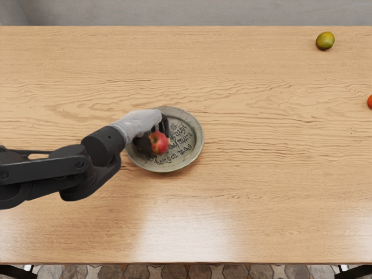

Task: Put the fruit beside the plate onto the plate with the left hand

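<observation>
Wood-grain table point(250, 209). Nearest, the left arm point(58, 171) comes in from the left edge, its dark links angled toward the middle. At its end the left hand point(141, 124), grey back up, is over the left part of the plate point(189, 152). The fingers point(165, 125) are curled around 1 red apple point(158, 142). The apple lies within the plate's rim; resting or lifted, cannot tell. The plate is round, lettered, a little left of table centre. Farther out: 1 red fruit point(369, 102) cut off by the right edge. Farthest: 1 yellow-green fruit point(325, 40) near the far right corner.
</observation>
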